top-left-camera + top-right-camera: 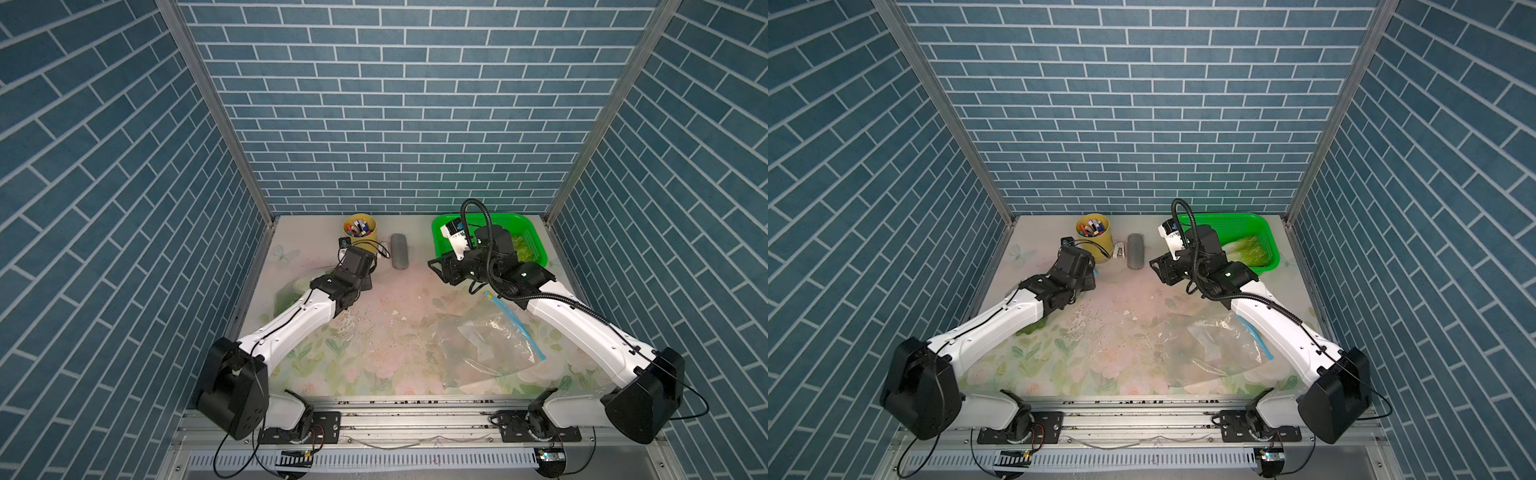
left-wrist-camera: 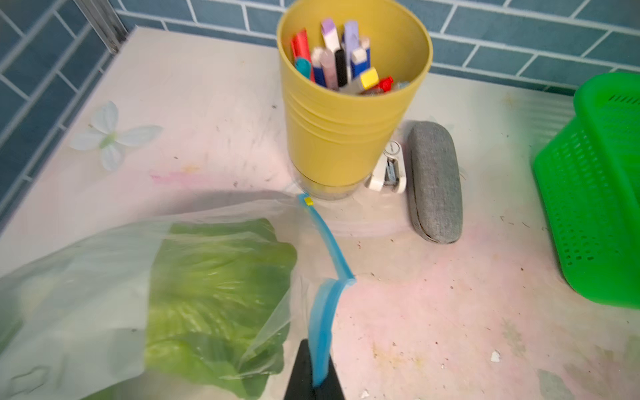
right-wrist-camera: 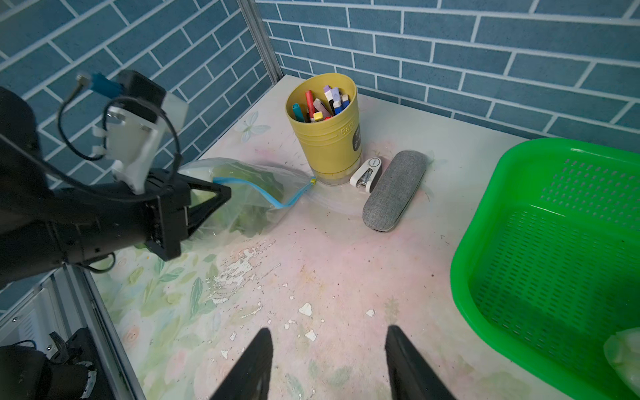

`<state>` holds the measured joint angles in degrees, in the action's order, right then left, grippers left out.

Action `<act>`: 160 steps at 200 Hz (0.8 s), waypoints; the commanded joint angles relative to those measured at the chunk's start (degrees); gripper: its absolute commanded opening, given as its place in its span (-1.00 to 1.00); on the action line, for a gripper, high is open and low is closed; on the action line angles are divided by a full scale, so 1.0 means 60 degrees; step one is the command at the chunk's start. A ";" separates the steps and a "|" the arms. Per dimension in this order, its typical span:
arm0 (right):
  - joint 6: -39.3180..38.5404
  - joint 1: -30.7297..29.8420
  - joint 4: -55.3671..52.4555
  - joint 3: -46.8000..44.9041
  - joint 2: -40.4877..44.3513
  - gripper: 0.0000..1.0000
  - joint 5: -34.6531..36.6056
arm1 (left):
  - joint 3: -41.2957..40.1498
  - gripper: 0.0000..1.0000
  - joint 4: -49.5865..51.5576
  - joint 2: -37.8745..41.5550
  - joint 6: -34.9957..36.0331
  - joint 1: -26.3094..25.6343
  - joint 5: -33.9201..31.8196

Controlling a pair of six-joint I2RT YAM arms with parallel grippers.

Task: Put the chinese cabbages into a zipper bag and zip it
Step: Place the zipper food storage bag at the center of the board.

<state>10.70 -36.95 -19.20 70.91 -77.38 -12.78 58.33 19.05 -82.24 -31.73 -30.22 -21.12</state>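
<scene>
1. Flowered tabletop (image 1: pixel 374 299): work surface, paint flaked mid-table.
2. Green basket (image 1: pixel 1225 216), far right corner. One Chinese cabbage (image 1: pixel 1246 249) lies inside it near the front wall. Its white base points toward table centre and its leaves toward the right wall, so the long axis runs across the table.
3. Zipper bag (image 2: pixel 86 277), left side, partly under the left arm. At least one cabbage head (image 2: pixel 214 287) is inside, leaves toward the mouth. The count is not readable through the film.
4. Second clear bag (image 1: pixel 486 345), front right, lying flat beside the right forearm. No cabbage shows in it.
5. Right gripper (image 3: pixel 329 332): jaws apart with nothing between them, hovering over bare table.
   - The fingers point toward table centre, away from the basket, so the basket cabbage lies behind the wrist and to its right.
   - The right arm is clearly the nearer one.
   - Judgement: the next pick needs the wrist swung back over the basket, with the jaws closing across the head's short width.
6. Left gripper (image 2: pixel 317 363): clenched on the blue zip strip (image 2: pixel 329 242) at one end of the mouth, holding that edge up.
7. Yellow slider (image 2: pixel 307 201): at the strip's far end, just beside the base of the yellow pen cup (image 2: pixel 346 138). Cannot tell how far the mouth gapes.
</scene>
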 commanded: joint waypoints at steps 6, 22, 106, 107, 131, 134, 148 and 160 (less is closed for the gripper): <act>0.0311 0.0035 0.0145 -0.0206 0.0329 0.07 0.0251 | -0.0324 -1.00 -0.0727 -0.0756 -0.1117 -0.0228 0.0297; 0.0312 0.0035 0.0160 -0.0308 0.0422 0.07 0.0269 | -0.0556 -1.00 -0.1173 -0.1103 -0.1244 -0.0296 0.0185; 0.0208 0.0050 0.0183 -0.0467 0.0424 0.07 0.0626 | -0.0713 -1.00 -0.1516 -0.2159 -0.1204 0.1107 -0.0603; 0.0209 0.0050 0.0183 -0.0459 0.0428 0.07 0.0623 | -0.0720 -1.00 -0.1532 -0.2158 -0.1188 0.1152 -0.0599; 0.0209 0.0045 0.0231 -0.0474 0.0370 0.07 0.0598 | -0.0829 -1.00 -0.1926 -0.2104 -0.0869 0.1930 -0.0309; 0.0209 0.0055 0.0240 -0.0480 0.0362 0.07 0.0605 | -0.0822 -1.00 -0.1962 -0.2104 -0.0849 0.2022 -0.0259; 0.0209 0.0064 0.0248 -0.0474 0.0272 0.07 0.0623 | -0.0708 -1.00 -0.2003 -0.2138 -0.0804 0.2339 -0.0211; 0.0232 0.0063 0.0138 -0.0413 0.0180 0.07 0.0677 | -0.0532 -1.00 -0.1888 -0.2158 -0.0768 0.2492 -0.0151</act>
<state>10.70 -36.84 -18.81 68.60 -76.05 -9.85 54.59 7.55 -95.48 -37.65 -17.37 -22.44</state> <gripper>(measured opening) 0.536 0.045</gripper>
